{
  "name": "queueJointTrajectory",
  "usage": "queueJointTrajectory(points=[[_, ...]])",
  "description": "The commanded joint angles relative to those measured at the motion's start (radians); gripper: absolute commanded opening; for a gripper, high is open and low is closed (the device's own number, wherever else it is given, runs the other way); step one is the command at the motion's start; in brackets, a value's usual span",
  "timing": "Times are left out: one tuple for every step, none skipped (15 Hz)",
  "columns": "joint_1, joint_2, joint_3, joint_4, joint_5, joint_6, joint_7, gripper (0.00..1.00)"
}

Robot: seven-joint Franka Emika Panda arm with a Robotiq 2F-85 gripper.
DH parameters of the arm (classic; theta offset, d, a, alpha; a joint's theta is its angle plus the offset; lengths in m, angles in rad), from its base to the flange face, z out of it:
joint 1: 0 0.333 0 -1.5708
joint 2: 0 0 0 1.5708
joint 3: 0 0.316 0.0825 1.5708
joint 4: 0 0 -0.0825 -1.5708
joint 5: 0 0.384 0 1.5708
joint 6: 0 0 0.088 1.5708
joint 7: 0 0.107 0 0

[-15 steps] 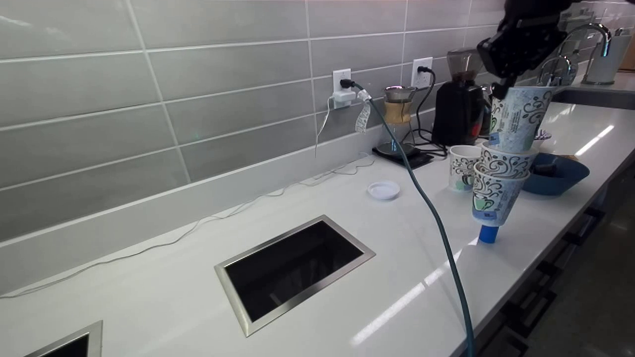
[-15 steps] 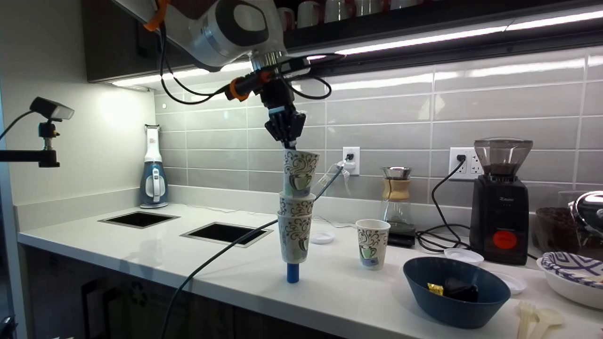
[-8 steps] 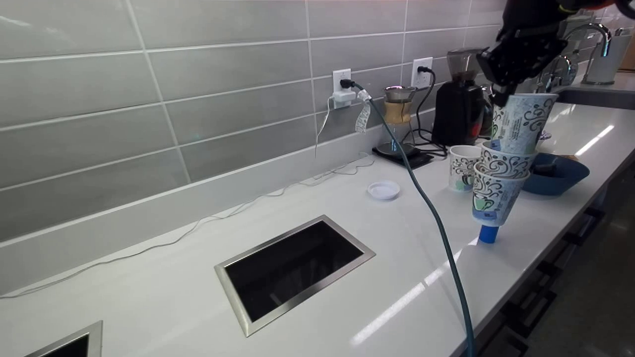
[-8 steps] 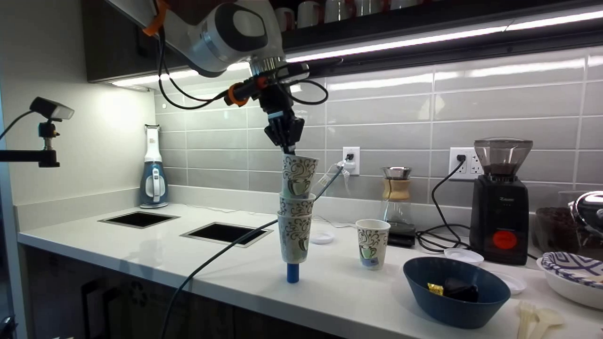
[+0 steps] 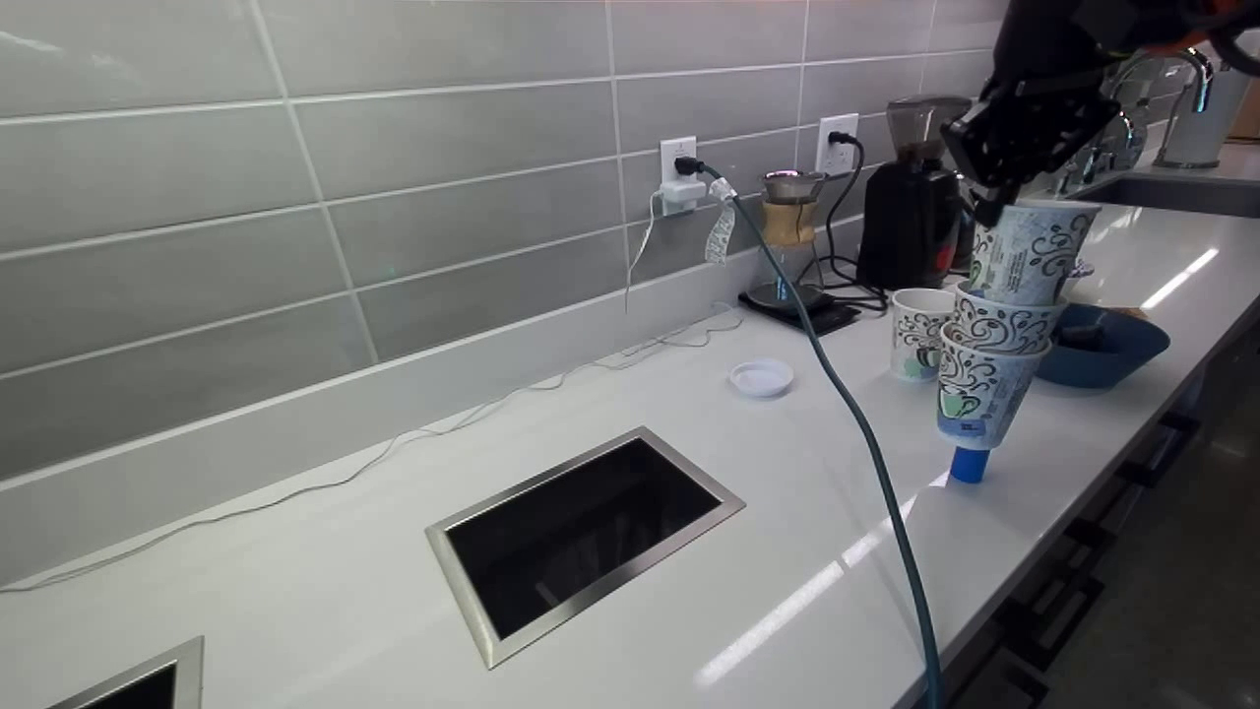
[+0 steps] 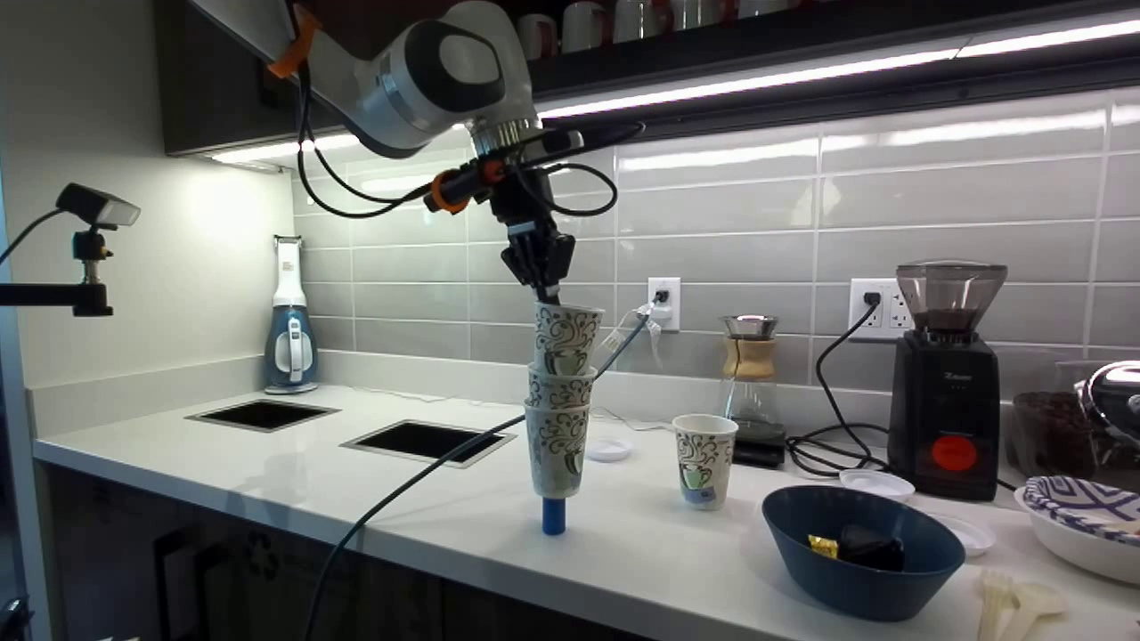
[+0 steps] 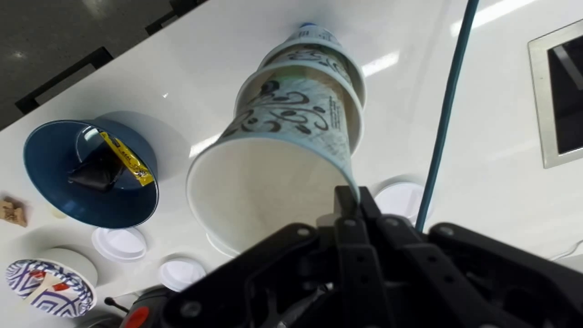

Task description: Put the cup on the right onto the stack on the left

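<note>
The scroll-printed white cup (image 6: 567,339), mouth up, has its base inside the matching nested stack (image 6: 560,434).

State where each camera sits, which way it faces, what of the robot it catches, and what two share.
An exterior view: above counter height, looking obliquely along the counter toward the sink; gripper and dark wrist show.
An exterior view: off the counter's front edge, facing the tiled wall and coffee grinder; much of the arm and the gripper show.
Wrist view: on the wrist, looking down past the fingers into the cup; only the gripper shows.
Both exterior views share the cup and the stack.
</note>
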Motion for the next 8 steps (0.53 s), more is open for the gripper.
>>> queueJointTrajectory(points=[[-0.007,-0.015,0.007,-0.037,-0.033,0.049,0.039,0.01],[-0.007,-0.015,0.007,-0.041,-0.031,0.054,0.039,0.01],[-0.007,-0.014,0.006,-0.045,-0.029,0.062,0.038,0.01],[-0.007,-0.012,0.007,-0.048,-0.028,0.065,0.038,0.01],[-0.007,-0.012,0.007,-0.05,-0.027,0.066,0.038,0.01],[-0.007,-0.011,0.008,-0.052,-0.029,0.065,0.039,0.01],[-0.007,-0.011,0.008,-0.053,-0.029,0.064,0.039,0.01],[-0.006,-0.011,0.007,-0.055,-0.027,0.063,0.038,0.01]])
